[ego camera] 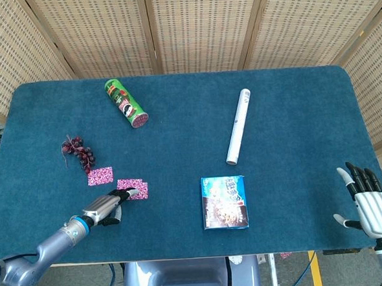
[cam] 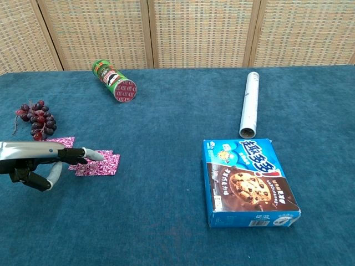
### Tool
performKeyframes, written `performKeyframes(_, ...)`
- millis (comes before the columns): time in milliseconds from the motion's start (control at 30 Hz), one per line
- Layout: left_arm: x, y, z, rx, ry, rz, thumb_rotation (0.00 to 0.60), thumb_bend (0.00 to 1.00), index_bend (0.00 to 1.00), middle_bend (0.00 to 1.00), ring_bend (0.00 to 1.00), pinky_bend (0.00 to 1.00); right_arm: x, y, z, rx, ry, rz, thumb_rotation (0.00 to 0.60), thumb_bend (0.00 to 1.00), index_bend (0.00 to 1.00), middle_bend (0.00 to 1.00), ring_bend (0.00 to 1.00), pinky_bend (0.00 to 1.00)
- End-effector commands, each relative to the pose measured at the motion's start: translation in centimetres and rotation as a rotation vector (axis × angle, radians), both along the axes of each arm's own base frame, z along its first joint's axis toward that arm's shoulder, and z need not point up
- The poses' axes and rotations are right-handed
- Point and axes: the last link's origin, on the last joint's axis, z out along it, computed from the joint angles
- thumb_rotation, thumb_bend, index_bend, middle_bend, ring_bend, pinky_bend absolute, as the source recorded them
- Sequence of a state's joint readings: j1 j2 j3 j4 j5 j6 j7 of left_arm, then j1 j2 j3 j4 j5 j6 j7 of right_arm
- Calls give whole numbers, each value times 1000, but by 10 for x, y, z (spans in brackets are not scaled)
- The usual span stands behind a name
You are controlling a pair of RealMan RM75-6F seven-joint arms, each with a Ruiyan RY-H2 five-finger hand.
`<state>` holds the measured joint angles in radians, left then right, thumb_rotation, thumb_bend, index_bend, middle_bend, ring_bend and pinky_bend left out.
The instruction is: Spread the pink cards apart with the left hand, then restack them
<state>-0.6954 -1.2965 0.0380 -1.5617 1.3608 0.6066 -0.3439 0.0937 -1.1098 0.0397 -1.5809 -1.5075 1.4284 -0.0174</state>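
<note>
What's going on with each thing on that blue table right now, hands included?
Pink cards: spread flat, one lying apart near the grapes.
Left hand: fingers reaching onto the nearer cards, holding nothing.
Right hand: open, fingers spread, above the table's corner.
Chip can: lying on its side.
White tube: lying flat.
Cookie box: flat, closed, face up.
Grapes: resting loose.

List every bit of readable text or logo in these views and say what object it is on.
"趣多多": large white characters on the blue cookie box.
Small print along the box's front edge: too small to read.
Green chip can: a mascot face logo shows in the head view, but the lettering is too blurred to read.
White tube, pink cards: no text visible.
</note>
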Motion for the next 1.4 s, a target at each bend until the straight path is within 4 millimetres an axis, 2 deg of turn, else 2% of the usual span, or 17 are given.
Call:
performKeyframes(33,0,5,-4,-1,10,7,600,1000,0,0,0,0,0,0,0,2,0,0,600,0,0,0,0,0)
performKeyframes(233,-1,15,-7,9,23,23,600,1000,0,0,0,0,0,0,0,3,1,-1,600,0,0,0,0,0)
performKeyframes(700,5,57,-8,89,90,8,600,1000,0,0,0,0,0,-1,0,4,-2,-5,600,0,0,0,0,0)
performKeyframes(833,12,66,1,160,58,13,600,1000,0,0,0,0,0,-1,0,4,-6,-9,600,0,0,0,0,0)
performKeyframes(1033,13,62,27,243,-11,37,600,996,0,0,0,0,0,-1,0,6,-9,-10,600,0,0,0,0,0)
performKeyframes(1067,11,59,32,258,-22,37,600,932,0,0,0,0,0,-1,0,6,-9,-9,600,0,0,0,0,0)
performKeyframes(1133,7,56,41,295,-40,36,600,665,0,0,0,0,0,-1,0,7,-9,-8,600,0,0,0,0,0)
performKeyframes(1167,3,54,46,319,-45,31,600,455,0,0,0,0,0,0,0,7,-9,-7,600,0,0,0,0,0)
performKeyframes(1200,-1,52,51,347,-44,25,600,293,0,0,0,0,0,0,0,7,-10,-8,600,0,0,0,0,0)
performKeyframes(1267,-10,48,57,379,-35,19,600,151,0,0,0,0,0,0,0,7,-9,-7,600,0,0,0,0,0)
performKeyframes(1300,-15,45,59,391,-28,20,600,118,0,0,0,0,0,0,0,8,-8,-7,600,0,0,0,0,0)
performKeyframes(1400,-29,35,63,402,-23,38,600,97,0,0,0,0,1,0,0,7,-7,-6,600,0,0,0,0,0)
